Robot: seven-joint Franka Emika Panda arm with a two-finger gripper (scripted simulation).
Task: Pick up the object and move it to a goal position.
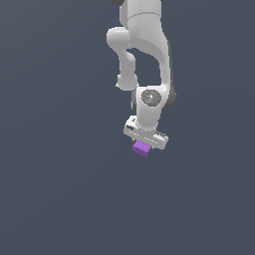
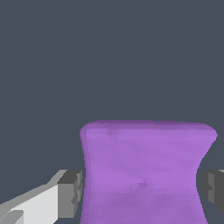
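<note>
The purple cube (image 1: 142,148) sits right under my white gripper (image 1: 143,144), near the middle of the exterior view. In the wrist view the cube (image 2: 144,170) fills the space between my two fingers, with one grey pad (image 2: 71,192) against one side and the other pad (image 2: 213,186) against the opposite side. The gripper (image 2: 142,190) is shut on the cube. The cube's sides look pinched inward where the pads press. I cannot tell from either view whether the cube rests on the floor or hangs above it.
The plain dark grey floor (image 1: 60,189) stretches all around the arm. The arm's white links (image 1: 144,50) rise from the top of the exterior view. No other objects or markers show.
</note>
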